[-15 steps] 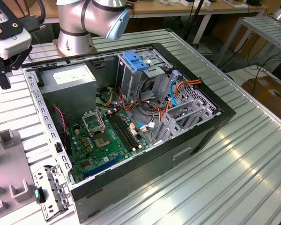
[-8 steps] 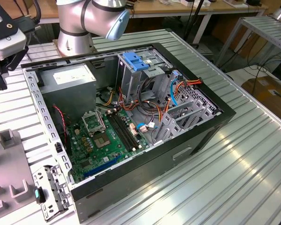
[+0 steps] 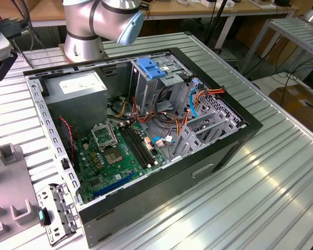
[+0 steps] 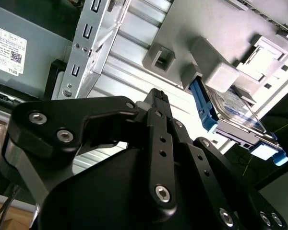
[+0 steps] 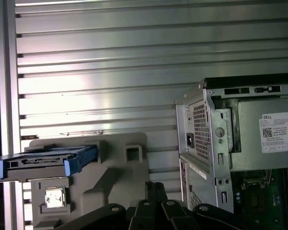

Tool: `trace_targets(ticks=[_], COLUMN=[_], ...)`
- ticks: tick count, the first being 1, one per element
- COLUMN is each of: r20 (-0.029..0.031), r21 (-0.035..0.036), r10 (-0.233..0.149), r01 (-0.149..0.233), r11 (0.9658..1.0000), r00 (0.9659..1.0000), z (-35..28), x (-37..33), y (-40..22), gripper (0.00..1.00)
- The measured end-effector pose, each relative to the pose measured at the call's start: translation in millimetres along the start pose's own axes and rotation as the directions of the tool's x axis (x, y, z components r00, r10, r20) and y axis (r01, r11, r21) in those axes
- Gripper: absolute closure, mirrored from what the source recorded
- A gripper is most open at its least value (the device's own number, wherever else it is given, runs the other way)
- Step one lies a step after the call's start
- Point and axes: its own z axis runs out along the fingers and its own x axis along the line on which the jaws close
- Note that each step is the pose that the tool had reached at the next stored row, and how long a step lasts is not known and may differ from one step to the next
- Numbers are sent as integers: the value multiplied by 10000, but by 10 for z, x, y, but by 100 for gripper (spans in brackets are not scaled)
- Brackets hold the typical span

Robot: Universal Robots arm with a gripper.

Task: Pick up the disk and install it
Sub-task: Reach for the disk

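Gripper point(image 4: 157, 96) hovers empty, one disk point(image 4: 233, 112) seated in a holder point(image 4: 216, 24) nearby
In both wrist views its two black fingers point(image 5: 149, 191) are pressed together at the tips, nothing between them, aimed at the ribbed metal table point(image 5: 134, 72). Just past them the single disk, dark with blue rails, sits in a slot of the one grey holder, apart from the gripper. Farther off stands one open computer case point(image 3: 224, 151), and behind it, in the exterior view, the arm's base point(image 3: 83, 31).
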Motion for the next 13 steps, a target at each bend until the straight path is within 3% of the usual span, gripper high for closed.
trace_targets(ticks=[13], r20=[-3], r21=[0], r10=[0], r01=[0], r11=[10000], r00=[10000], z=[7], x=[237], y=[-12], gripper=[89])
